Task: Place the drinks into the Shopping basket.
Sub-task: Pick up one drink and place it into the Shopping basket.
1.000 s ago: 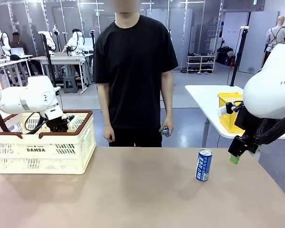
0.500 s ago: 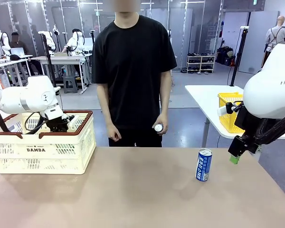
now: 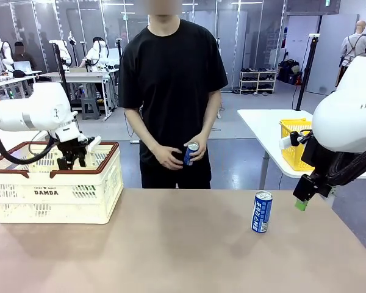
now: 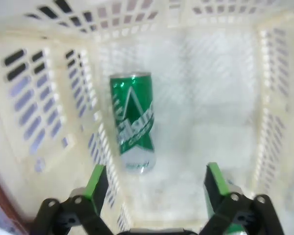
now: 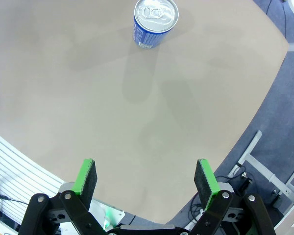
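Observation:
A green can [image 4: 133,120] lies on its side on the floor of the cream Shopping basket [image 3: 55,194], close to one slotted wall. My left gripper [image 3: 72,160] hangs open inside the basket, its green pads [image 4: 96,181] spread with nothing between them. A slim blue-and-white can [image 3: 261,212] stands upright on the table at the right; from above its silver top [image 5: 156,14] shows. My right gripper [image 5: 144,178] is open and hovers off the table's right edge [image 3: 301,199], apart from that can. The person holds another blue can [image 3: 190,153] in both hands at waist height.
A yellow mesh basket [image 3: 294,142] sits on a white side table at the right. The person stands at the far edge of the brown table [image 3: 171,250]. The table's right edge curves away near my right gripper.
My left gripper has risen within the basket, leaving the green can inside. The person brought the blue can from the side up to both hands. The right arm has not moved.

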Controlling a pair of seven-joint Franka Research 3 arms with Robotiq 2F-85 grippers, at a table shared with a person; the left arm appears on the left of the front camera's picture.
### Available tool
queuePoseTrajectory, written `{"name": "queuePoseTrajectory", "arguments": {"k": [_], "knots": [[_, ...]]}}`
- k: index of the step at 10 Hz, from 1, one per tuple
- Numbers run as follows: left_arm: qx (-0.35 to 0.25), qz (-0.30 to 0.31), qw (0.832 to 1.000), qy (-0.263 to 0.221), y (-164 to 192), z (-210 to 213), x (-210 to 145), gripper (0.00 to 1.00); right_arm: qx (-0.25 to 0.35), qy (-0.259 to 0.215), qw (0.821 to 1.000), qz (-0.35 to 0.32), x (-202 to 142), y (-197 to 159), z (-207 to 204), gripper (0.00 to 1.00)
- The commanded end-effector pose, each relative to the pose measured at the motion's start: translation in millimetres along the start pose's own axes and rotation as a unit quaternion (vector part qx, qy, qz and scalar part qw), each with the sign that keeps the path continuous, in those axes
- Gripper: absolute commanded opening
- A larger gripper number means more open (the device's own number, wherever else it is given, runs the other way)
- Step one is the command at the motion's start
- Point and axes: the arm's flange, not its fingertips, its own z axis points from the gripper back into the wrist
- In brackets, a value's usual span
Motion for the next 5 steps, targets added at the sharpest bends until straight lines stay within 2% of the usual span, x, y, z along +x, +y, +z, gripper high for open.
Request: {"name": "queuePoseTrajectory", "arguments": {"k": [1,2,5], "knots": [[0.01,-0.001,0.999,0.045,-11.0,35.4,3.0,1.0,-0.002,0.001,1.0,0.001,0.5,-0.7,-0.1,1.0],[0.01,-0.002,1.0,0.029,-19.6,53.6,9.8,1.0,-0.002,0.001,1.0,0.001,0.5,-0.7,-0.1,1.0],[0.023,-0.018,0.999,0.012,-91.3,100.6,35.4,1.0,-0.002,0.001,1.0,0.001,0.5,-0.7,-0.1,1.0]]}}
